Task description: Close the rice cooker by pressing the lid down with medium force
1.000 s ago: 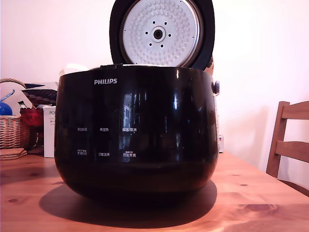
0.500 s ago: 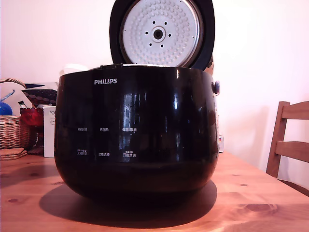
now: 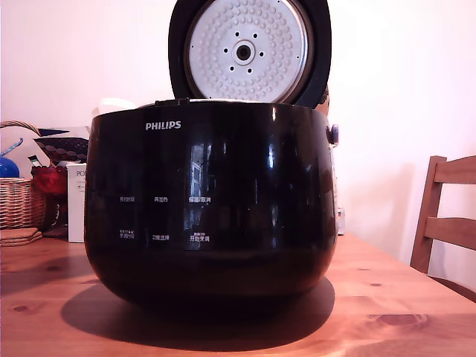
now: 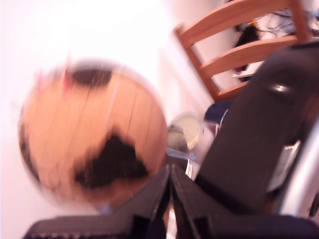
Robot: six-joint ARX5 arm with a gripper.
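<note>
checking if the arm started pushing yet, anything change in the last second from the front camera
Nothing visibly changed in the exterior view: the lid stands open and upright as before, above the rice cooker, which has not shifted on the table. No arm shows there.

- Exterior view: low, about tabletop height, close and level, facing the front of the rice cooker [image 3: 210, 201], which fills the frame's centre; a chair [image 3: 445, 216] at lower right
- Wrist view: blurred, tilted, looking past the gripper [image 4: 169, 199] at the frame's bottom; a chair [image 4: 239, 45] at upper right
</note>
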